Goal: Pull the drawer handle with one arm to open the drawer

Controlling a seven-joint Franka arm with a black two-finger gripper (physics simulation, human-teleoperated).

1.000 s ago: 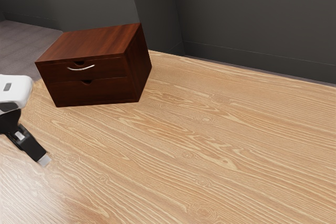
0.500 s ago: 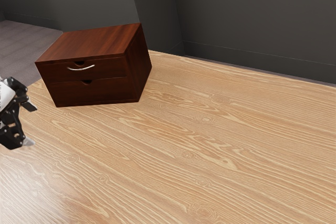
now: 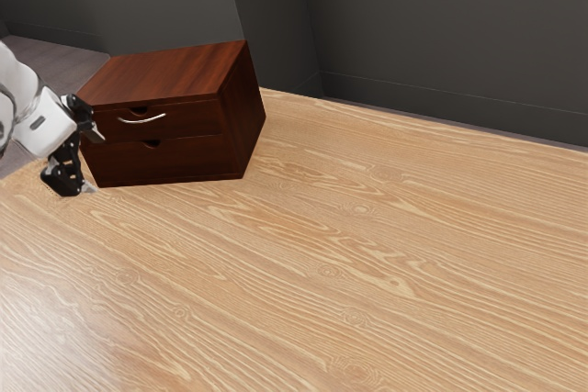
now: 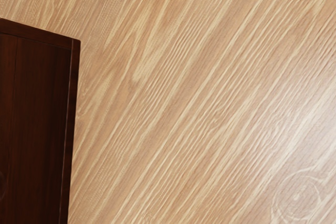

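A dark red-brown wooden cabinet (image 3: 175,75) with two drawers stands on the table at the exterior view's left. The top drawer (image 3: 184,120) carries a curved silver handle (image 3: 141,118) and sits flush with the cabinet front. The lower drawer (image 3: 175,158) has only a small notch and is flush too. My black gripper (image 3: 66,179) hangs from the white wrist (image 3: 41,121) just off the cabinet's front corner at the exterior view's left, low near the tabletop, below and beside the handle. In the wrist view a part of the cabinet (image 4: 31,129) lies at the edge, with tabletop beside it.
The light wooden tabletop (image 3: 367,254) stretches wide toward the exterior view's right and front. Dark grey walls (image 3: 441,25) rise behind the table. A grey floor (image 3: 37,71) lies beyond the table's edge at the exterior view's left.
My hand has risen from low at the exterior view's left edge and moved toward the cabinet, turning as it went. The cabinet and its drawers have not moved.
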